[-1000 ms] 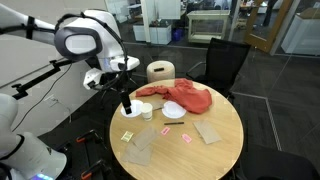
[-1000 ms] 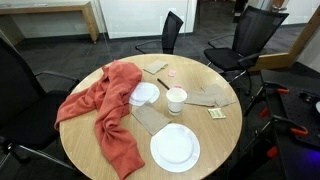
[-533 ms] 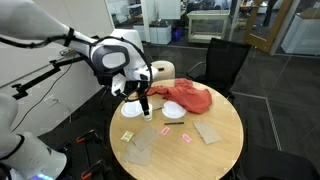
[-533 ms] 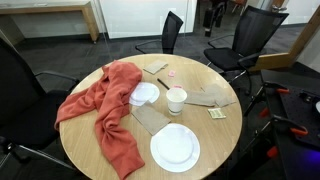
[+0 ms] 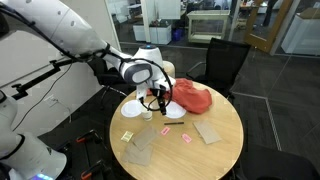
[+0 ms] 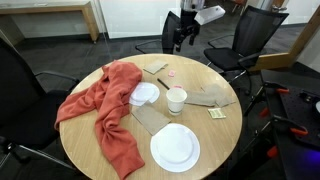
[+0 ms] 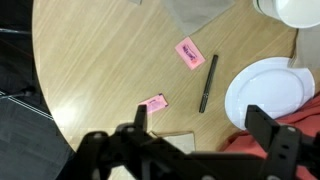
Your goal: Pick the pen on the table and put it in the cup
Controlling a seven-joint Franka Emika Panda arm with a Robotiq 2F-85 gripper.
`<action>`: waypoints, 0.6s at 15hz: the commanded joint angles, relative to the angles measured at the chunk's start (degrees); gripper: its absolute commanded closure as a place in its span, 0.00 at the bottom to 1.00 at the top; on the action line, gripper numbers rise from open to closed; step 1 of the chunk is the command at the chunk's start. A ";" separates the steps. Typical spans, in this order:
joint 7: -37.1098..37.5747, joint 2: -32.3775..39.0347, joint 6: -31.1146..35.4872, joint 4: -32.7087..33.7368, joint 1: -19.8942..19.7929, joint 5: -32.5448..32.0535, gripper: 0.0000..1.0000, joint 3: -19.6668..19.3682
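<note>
Working on the reach step, judging by the pen [image 7: 208, 82] not yet being grasped. Hovering above the table [image 7: 90, 70], with the gripper [image 7: 200, 140] gaping wide, holding nothing and touching nothing. Lying flat on the wood in the wrist view (pen, that is), just left of the plate [image 7: 265, 95], with pink sweetener packets [image 7: 190, 53] on its left, apart from the cup [image 6: 176, 99]. Probably calling next for lowering over the pen's middle, setting the jaws across its shaft, closing, then carrying it to the cup.

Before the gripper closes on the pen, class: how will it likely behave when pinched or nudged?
The pen looks thin and straight, so probably stiff and light. Lying flat on the smooth table, it may roll or slide if nudged sideways.
</note>
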 commanded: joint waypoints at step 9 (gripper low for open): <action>-0.65 13.47 5.16 8.70 3.21 6.18 0.00 -3.43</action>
